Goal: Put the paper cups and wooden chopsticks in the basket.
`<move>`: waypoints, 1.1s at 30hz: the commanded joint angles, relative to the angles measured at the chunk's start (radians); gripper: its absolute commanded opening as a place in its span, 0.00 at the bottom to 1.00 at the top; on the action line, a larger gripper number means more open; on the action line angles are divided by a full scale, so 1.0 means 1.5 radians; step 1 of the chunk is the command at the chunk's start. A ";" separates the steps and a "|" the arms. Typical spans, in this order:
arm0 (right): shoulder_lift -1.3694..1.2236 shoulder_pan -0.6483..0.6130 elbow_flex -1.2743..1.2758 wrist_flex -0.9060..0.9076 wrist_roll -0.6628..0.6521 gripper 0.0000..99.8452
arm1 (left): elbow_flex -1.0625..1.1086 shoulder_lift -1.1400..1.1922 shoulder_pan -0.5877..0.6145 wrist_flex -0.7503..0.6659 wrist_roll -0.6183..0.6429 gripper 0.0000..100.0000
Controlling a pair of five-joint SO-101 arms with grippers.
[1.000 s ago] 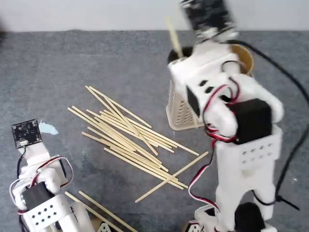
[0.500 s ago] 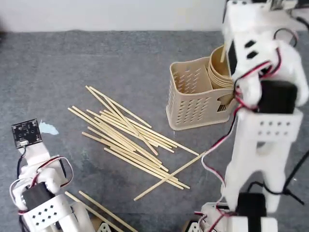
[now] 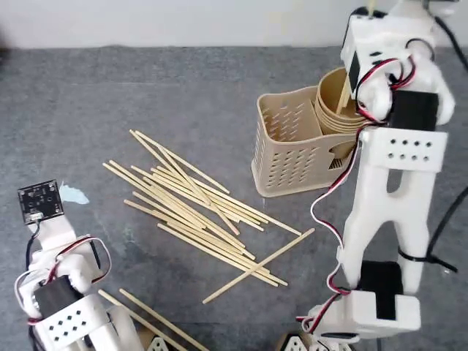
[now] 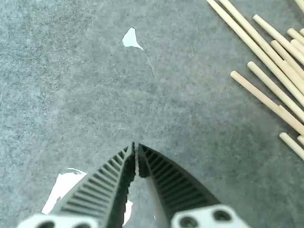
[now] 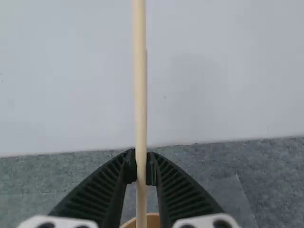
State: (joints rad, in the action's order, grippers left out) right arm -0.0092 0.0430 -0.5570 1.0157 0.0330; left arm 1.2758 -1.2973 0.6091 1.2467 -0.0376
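The right gripper [image 5: 140,173] is pinching two chopsticks together [image 5: 139,71] between its ribbed black fingers, gripping them low on the shafts so the smooth, pale, round sticks are standing straight up against the white wall, probably so their lower ends can slide down by themselves; in the high view those lower ends seem to be dipping into the paper cups [image 3: 333,102], tan nested cones with thin rolled rims; they are sitting at the right end of the basket [image 3: 292,157], though I cannot tell whether inside it or just against it; the basket is standing upright, a beige plastic box with rounded corners and walls punched in rows of small slots, its mouth open to the top for dropping things in; the loose chopsticks [image 3: 197,205] are lying fanned and crossing on the grey mat [image 3: 110,95], whose felt-like nap is likely stopping them rolling; the left gripper [image 4: 135,151] is hanging clenched and empty over bare mat near white scraps [image 4: 130,39], well apart from the basket.
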 commanded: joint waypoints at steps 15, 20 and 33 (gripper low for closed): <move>0.096 0.002 0.222 -0.106 0.008 0.01 | -0.006 -0.008 0.001 -0.013 0.004 0.01; 0.172 0.002 0.381 -0.220 0.002 0.01 | -0.006 -0.008 0.000 -0.013 0.004 0.01; 0.198 -0.014 0.369 -0.128 -0.025 0.15 | -0.006 -0.008 0.000 -0.013 0.004 0.01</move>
State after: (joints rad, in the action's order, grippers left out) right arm 0.2378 0.0384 0.0721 0.7595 0.0299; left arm 1.2758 -1.2973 0.6091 1.2467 -0.0376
